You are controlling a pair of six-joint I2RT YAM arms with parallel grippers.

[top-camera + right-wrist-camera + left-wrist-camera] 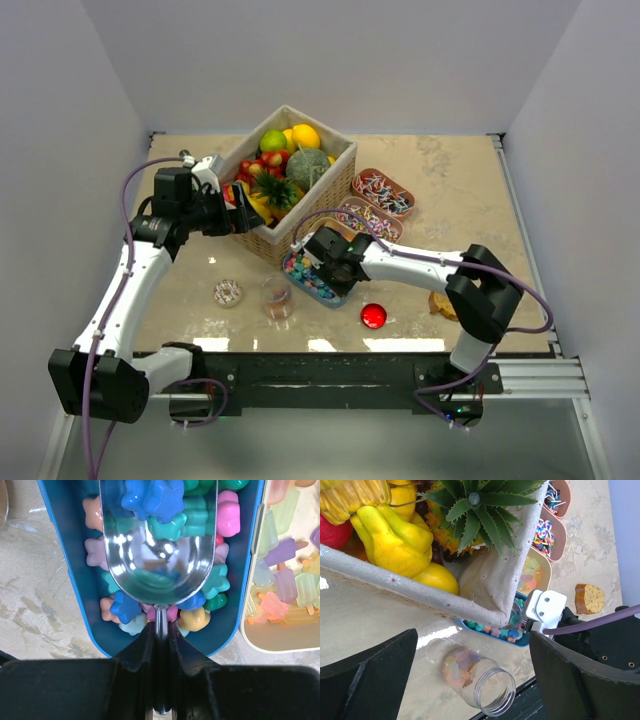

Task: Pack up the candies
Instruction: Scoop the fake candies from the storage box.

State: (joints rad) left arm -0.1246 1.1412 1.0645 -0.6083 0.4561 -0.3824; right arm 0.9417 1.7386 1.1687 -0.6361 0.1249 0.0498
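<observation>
My right gripper (pixel 160 628) is shut on the handle of a metal scoop (pixel 160 555). The scoop's bowl lies in the blue tray (pixel 60 560) of pastel star-shaped candies (pixel 125 607), with a few blue and teal ones in its far end. In the top view this gripper (pixel 318 262) is over the blue tray (pixel 306 280). A clear glass jar (pixel 277 298) with some pastel candies at its bottom stands just left of that tray. My left gripper (pixel 474 636) hangs open behind and left of the jar (pixel 479 680), beside the basket's corner, holding nothing.
A lined wicker basket (pixel 335 185) of toy fruit stands behind the trays. Further trays hold ice-lolly candies (pixel 285 580), swirled sweets (pixel 368 220) and striped wrapped ones (pixel 383 190). A sprinkled doughnut (pixel 228 292), a red lid (pixel 373 316) and a cake slice (pixel 440 303) lie near the front edge.
</observation>
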